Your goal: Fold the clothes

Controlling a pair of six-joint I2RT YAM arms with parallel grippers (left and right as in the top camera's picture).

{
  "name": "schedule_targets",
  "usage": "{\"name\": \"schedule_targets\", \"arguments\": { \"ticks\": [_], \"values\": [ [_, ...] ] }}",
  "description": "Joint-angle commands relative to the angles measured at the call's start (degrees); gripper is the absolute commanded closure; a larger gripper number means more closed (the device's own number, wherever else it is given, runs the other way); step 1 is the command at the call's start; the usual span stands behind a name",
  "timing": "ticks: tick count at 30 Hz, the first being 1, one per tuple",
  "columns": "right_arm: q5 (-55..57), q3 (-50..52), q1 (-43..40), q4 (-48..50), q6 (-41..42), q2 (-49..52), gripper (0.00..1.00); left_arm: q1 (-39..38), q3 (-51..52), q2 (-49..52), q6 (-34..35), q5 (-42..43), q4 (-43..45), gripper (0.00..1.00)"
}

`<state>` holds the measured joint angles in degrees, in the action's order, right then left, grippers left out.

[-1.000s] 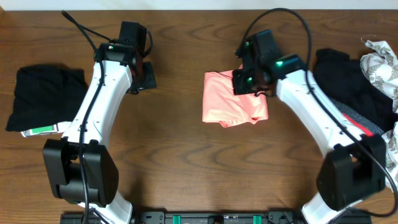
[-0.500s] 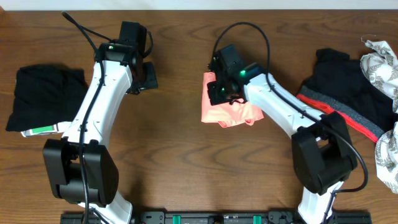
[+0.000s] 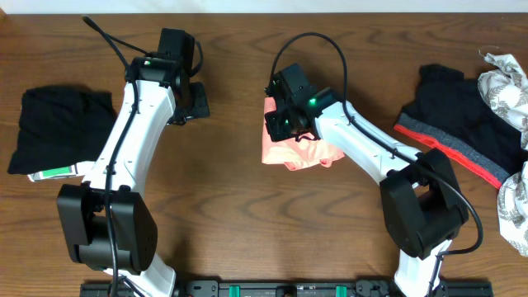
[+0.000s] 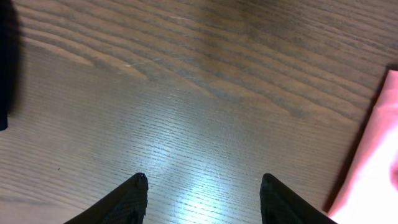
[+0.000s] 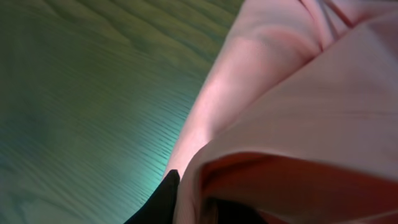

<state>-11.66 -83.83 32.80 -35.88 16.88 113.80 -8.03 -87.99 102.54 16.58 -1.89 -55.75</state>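
Observation:
The salmon-pink T-shirt [image 3: 309, 153] lies bunched in a folded bundle at the table's middle; no lettering shows. My right gripper [image 3: 285, 124] sits over the bundle's upper left part. In the right wrist view the pink cloth [image 5: 298, 93] fills the right part of the frame and drapes over the jaws, with only one dark fingertip [image 5: 165, 199] showing, so it looks shut on the shirt. My left gripper [image 4: 202, 193] is open and empty over bare wood, left of the shirt, whose edge [image 4: 373, 162] shows at the right of the left wrist view. In the overhead view the left gripper [image 3: 191, 101] is apart from the shirt.
A folded black garment [image 3: 54, 128] with a white-and-green label [image 3: 58, 172] lies at the left. A black garment with a red stripe [image 3: 462, 124] and patterned white cloth [image 3: 507, 78] lie at the right edge.
My right arm has swung left across the shirt, carrying cloth with it. The pink bundle has shifted a little left and become narrower. The left arm has not moved.

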Motion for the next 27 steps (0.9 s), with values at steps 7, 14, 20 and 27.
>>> {"name": "schedule_targets", "arguments": {
  "ticks": [7, 14, 20, 27],
  "values": [
    [-5.1, -0.5, 2.9, 2.1, -4.8, 0.4, 0.71, -0.1, 0.7, 0.9, 0.2, -0.2, 0.1, 0.42],
    [-9.8, -0.5, 3.8, 3.1, -9.4, 0.4, 0.46, -0.1, 0.7, 0.9, 0.2, -0.2, 0.2, 0.41],
    [-16.8, -0.5, 3.8, 3.8, -16.7, 0.4, 0.41, -0.1, 0.8, 0.9, 0.2, -0.3, 0.3, 0.42],
    [-11.8, -2.6, -0.8, 2.0, -16.0, -2.3, 0.35, -0.1, 0.8, 0.9, 0.0, -0.3, 0.3, 0.42]
  ]
}}
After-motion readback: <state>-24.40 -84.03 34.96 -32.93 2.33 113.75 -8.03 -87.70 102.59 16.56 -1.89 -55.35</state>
